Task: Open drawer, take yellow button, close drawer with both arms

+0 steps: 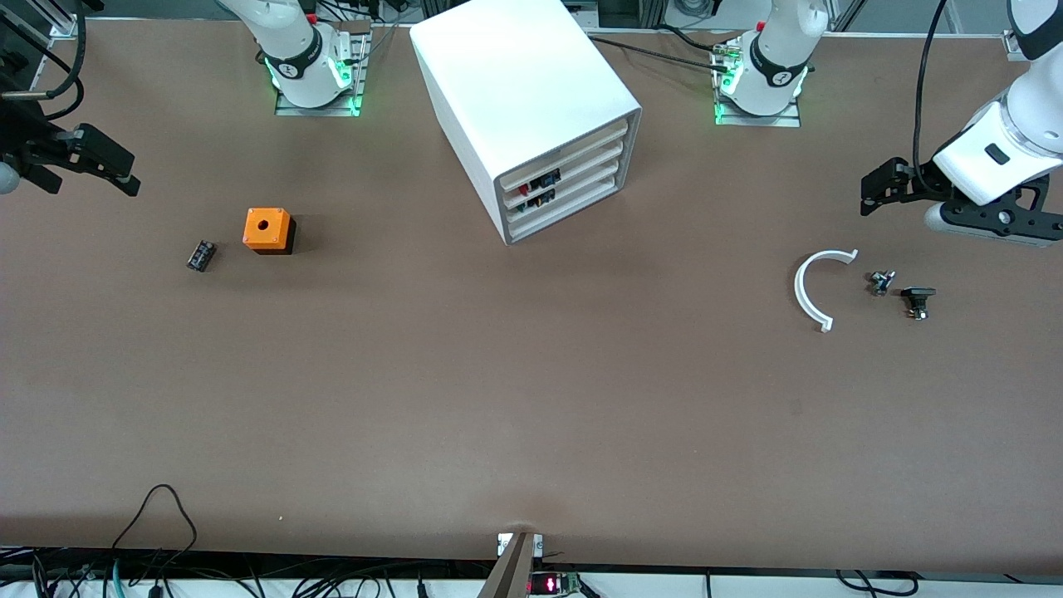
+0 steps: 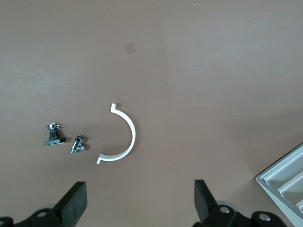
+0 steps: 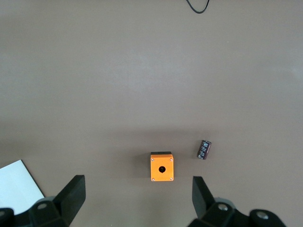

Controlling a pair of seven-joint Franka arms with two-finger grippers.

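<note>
In the front view, your drawer cabinet (image 1: 531, 116) is shut; no button shows outside, so I judge it is inside. The cabinet may slide on the smooth brown table (image 1: 498, 399) if one arm pulls alone.

Left wrist view: left gripper (image 2: 140, 201), jaws apart, hovers near the white arc (image 2: 124, 137).

Right wrist view: right gripper (image 3: 138, 198), jaws apart, over the orange box (image 3: 162, 167).

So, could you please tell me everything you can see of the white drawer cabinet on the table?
The drawer cabinet is a white, plastic-looking box standing on the table between the two arm bases, turned at an angle. Its front holds four stacked drawers, all pushed in; small red, blue and black parts show through the fronts of the upper two. Neither gripper touches it, and nothing rests on top. One corner also shows in the left wrist view.
</note>
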